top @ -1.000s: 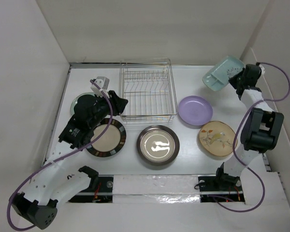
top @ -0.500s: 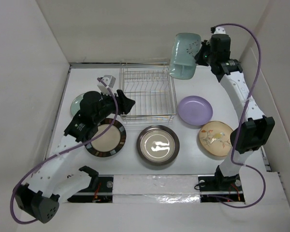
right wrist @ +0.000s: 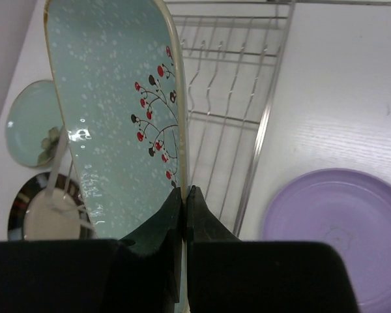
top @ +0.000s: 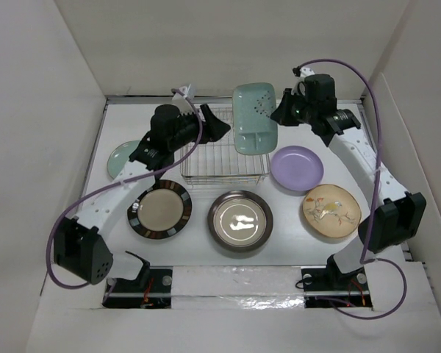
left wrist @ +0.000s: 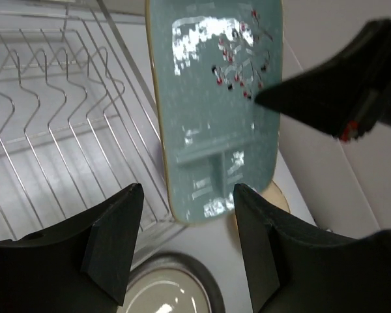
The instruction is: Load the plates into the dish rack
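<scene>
The pale mint rectangular plate (top: 253, 118) hangs on edge over the right part of the dish rack (top: 224, 176). My right gripper (top: 277, 115) is shut on its rim; in the right wrist view the fingers (right wrist: 184, 190) pinch the plate's (right wrist: 111, 117) edge. My left gripper (top: 222, 126) hovers over the rack, open and empty, facing the plate (left wrist: 215, 111), which stands apart beyond its tips (left wrist: 186, 192). On the table lie the brown-rimmed cream plate (top: 159, 209), shiny grey-rimmed plate (top: 240, 220), lavender plate (top: 297, 168), tan floral plate (top: 331, 211) and small pale green plate (top: 123, 158).
White walls close in the table on the left, back and right. The rack's (left wrist: 52, 117) upright wire tines hold nothing. The right arm's black wrist (left wrist: 332, 98) shows close beside the held plate in the left wrist view.
The right arm swung the mint plate from the back right corner to over the rack. The left arm moved from the left-hand plates toward the rack, its jaws opening wider.
</scene>
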Controlling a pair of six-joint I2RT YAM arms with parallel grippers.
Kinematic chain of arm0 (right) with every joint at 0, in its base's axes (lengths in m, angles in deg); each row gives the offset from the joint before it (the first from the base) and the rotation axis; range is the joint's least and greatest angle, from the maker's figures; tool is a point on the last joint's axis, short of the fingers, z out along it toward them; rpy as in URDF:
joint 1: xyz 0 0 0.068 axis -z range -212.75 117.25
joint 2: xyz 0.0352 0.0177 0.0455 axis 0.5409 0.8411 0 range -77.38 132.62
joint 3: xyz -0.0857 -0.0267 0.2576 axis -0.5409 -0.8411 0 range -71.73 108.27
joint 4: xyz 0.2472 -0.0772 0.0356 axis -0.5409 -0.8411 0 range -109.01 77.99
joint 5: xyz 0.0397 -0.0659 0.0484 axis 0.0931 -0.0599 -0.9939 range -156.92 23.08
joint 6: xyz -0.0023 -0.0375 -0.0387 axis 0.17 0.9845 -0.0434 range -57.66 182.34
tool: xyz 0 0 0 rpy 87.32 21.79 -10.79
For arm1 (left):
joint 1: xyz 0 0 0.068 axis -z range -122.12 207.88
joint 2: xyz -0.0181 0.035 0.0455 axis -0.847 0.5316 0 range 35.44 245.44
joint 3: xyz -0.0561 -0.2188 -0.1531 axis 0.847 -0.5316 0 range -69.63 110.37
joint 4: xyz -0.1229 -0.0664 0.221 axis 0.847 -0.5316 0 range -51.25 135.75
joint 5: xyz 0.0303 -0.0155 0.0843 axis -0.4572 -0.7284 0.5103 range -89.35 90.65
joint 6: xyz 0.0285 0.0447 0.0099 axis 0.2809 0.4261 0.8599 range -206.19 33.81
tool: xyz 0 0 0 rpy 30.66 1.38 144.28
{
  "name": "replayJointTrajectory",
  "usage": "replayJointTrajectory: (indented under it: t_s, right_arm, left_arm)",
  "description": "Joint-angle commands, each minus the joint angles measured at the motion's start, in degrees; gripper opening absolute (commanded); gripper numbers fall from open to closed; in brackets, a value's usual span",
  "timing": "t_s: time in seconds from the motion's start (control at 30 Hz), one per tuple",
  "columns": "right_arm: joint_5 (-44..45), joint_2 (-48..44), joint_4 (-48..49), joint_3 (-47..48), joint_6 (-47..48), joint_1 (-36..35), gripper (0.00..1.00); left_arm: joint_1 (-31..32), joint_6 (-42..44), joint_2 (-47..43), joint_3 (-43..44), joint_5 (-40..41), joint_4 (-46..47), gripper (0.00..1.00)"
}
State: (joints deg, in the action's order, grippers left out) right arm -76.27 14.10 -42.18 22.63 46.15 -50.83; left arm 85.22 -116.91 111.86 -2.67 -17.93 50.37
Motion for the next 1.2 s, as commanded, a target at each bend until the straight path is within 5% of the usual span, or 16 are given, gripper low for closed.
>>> replayJointTrajectory:
  t_s: [0.0,0.33,0.53,0.67,0.77,0.93,1.07,1.17]
  right_arm:
    - [-7.6,-6.1,12.9,-1.6,-3.0,-0.3,0.0]
    - [-17.3,-10.2,19.0,-8.7,-6.3,0.2,0.0]
    - [-19.7,-8.7,22.5,-11.9,-8.6,0.2,0.0]
    - [-22.6,-6.8,26.5,-13.6,-11.2,0.2,0.0]
    - [-24.3,-5.3,29.6,-14.8,-13.3,0.2,0.0]
    - [-25.4,-4.3,32.8,-15.9,-14.7,0.2,0.01]
    - [-25.1,-5.4,36.1,-18.9,-14.6,0.2,0.52]
    - [-24.8,-6.5,38.8,-21.8,-15.5,0.2,0.69]
  left_arm:
    - [0.3,-0.9,4.4,5.0,3.6,5.9,0.54]
    - [-0.3,-3.4,15.4,9.8,0.0,12.4,0.52]
    - [0.3,-5.8,16.2,8.8,-4.3,16.6,0.2]
    - [0.3,-9.0,16.0,4.0,-9.3,22.7,0.2]
    - [0.3,-10.3,15.1,1.5,-10.1,24.5,0.0]
    - [0.3,-11.2,12.2,-0.9,-9.4,25.5,0.0]
    - [-0.3,-15.5,9.7,-3.5,-10.3,31.3,0.0]
    - [-1.6,-20.2,8.1,-5.0,-10.9,35.6,0.0]
